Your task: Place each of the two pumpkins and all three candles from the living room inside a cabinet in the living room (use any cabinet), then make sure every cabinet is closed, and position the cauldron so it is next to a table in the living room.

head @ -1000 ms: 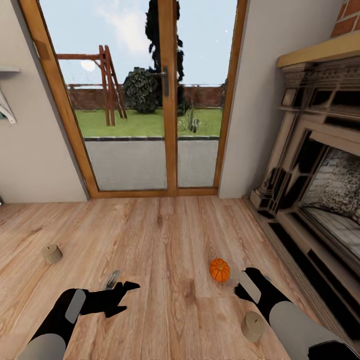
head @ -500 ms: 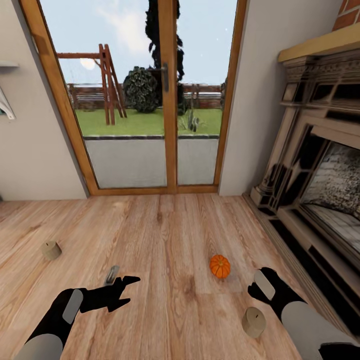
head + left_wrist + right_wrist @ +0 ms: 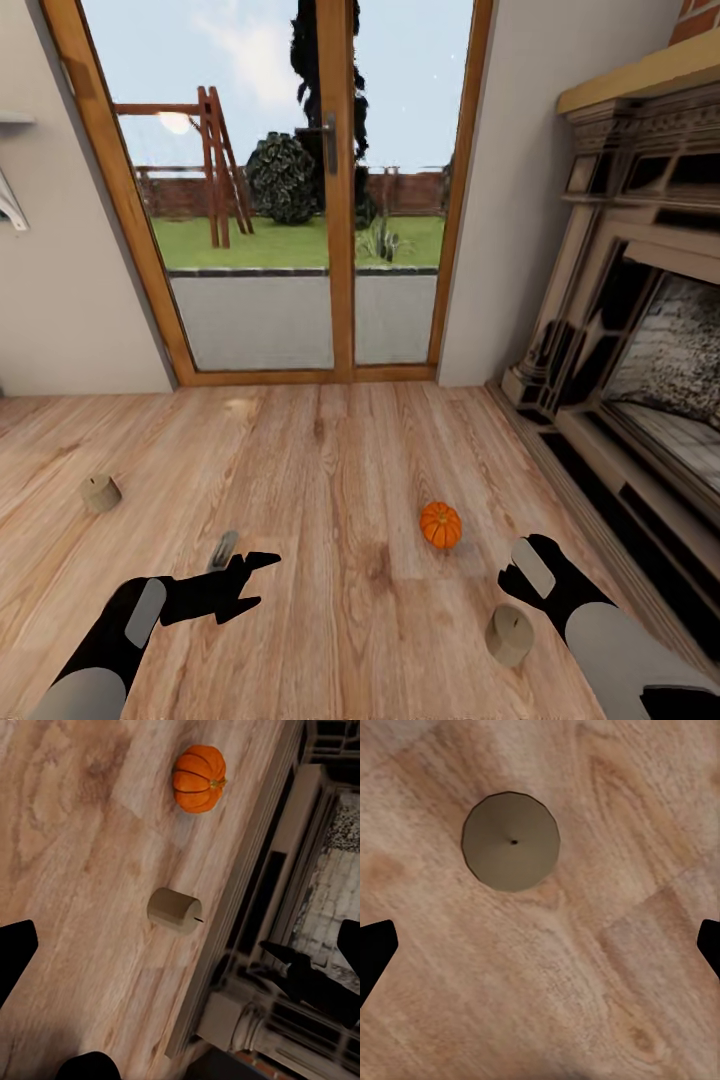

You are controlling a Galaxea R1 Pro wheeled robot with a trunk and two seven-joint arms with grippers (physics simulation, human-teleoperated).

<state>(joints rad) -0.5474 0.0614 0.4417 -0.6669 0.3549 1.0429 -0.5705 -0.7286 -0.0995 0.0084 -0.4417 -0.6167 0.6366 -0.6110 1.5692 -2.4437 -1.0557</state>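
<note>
— Wood-grain plank floor (image 3: 330, 480) is carrying what, from the head?
— A ribbed orange pumpkin (image 3: 440, 524) and stubby tan candles (image 3: 509, 634), (image 3: 100, 493); left pincer (image 3: 255, 578) is hanging spread open.
— Wrist views?
— Left: pumpkin (image 3: 199, 778), candle (image 3: 174, 910) beside the carved fireplace (image 3: 300, 945). Right: pincer fingers (image 3: 375, 952) are hanging parted above the candle's round top (image 3: 511, 841).
</note>
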